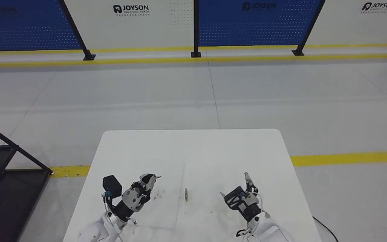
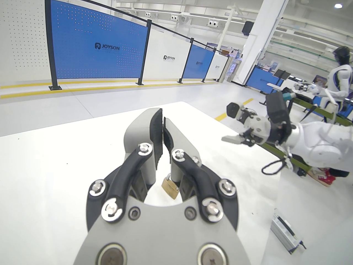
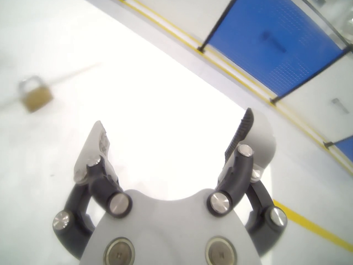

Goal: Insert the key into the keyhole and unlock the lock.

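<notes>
On my white counter (image 1: 242, 151) lies one small brass padlock (image 1: 186, 194), near the edge closest to me, roughly midway across its width.

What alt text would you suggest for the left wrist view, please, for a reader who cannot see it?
The left gripper, grey fingers with black ribbed pads closed together, hangs above a white table; a small brass padlock on the table shows through the gap at the fingers' base. The right gripper, open, is farther off near the table's edge.

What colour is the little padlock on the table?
The padlock has a brass-gold body and silvery shackle, clearest in the left wrist view.
</notes>
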Robot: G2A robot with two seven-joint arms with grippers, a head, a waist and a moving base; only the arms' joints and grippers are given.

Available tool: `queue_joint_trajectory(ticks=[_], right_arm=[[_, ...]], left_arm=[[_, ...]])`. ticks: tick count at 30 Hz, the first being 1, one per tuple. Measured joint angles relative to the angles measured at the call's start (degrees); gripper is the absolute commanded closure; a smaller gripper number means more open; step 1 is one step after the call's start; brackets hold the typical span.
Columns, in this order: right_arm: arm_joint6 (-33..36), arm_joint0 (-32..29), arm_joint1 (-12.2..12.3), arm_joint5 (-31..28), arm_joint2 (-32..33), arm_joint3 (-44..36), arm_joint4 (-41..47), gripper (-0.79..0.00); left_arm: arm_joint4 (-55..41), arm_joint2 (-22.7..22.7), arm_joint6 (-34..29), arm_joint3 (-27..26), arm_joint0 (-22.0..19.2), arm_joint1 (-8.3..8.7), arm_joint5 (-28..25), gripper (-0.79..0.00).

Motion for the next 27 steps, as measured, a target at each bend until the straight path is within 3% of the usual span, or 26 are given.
queue_joint_trajectory(ticks=[8,13,19,27], right_arm=[[3.50,6.14,-2.49,2.96,-10.93,6.16,1.75,-0.785],[6.52,10.87,-4.13,-1.08,-16.06,10.82,8.32,-0.785],[7.17,14.83,-5.79,-1.25,-19.49,15.47,14.23,-0.776],[7.70,20.25,-8.09,0.63,-22.72,21.03,20.16,-0.437]], left_arm=[[0.00,0.00,0.00,0.00,0.00,0.00,0.00,0.000],[0.00,0.00,0.00,0.00,0.00,0.00,0.00,0.000],[0.00,0.00,0.00,0.00,0.00,0.00,0.00,0.000],[0.00,0.00,0.00,0.00,0.00,0.00,0.00,0.000]])
